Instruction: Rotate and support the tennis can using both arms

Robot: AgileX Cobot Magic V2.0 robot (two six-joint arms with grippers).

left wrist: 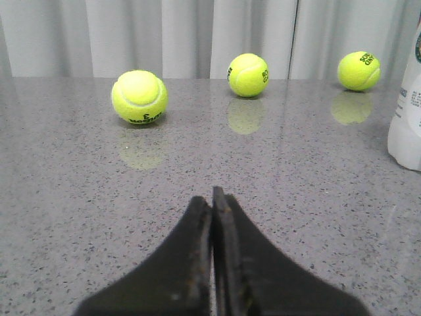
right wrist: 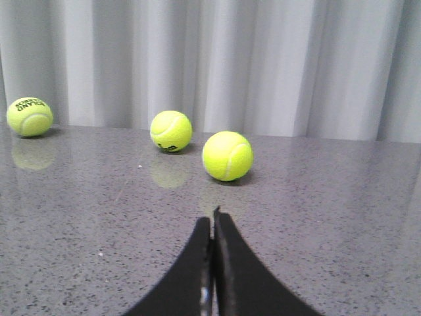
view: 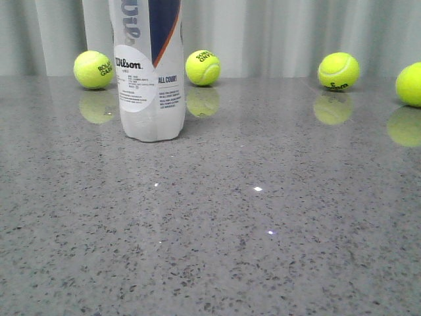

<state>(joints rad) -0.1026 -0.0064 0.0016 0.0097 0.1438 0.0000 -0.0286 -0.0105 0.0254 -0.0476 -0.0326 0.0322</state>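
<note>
The tennis can (view: 150, 72) stands upright on the grey speckled table at the back left of the front view, its top cut off by the frame; it has a white Wilson label with a navy and orange stripe. Its lower edge also shows in the left wrist view (left wrist: 406, 125). No arm shows in the front view. My left gripper (left wrist: 212, 197) is shut and empty, low over the table, well apart from the can. My right gripper (right wrist: 212, 220) is shut and empty, facing tennis balls; the can is out of its view.
Yellow-green tennis balls lie along the back: (view: 94, 70), (view: 202, 67), (view: 339, 71), (view: 412, 84). Balls also show in the left wrist view (left wrist: 139, 97), (left wrist: 248, 75) and the right wrist view (right wrist: 227, 156), (right wrist: 171, 130). A grey curtain (view: 276, 33) hangs behind the table.
</note>
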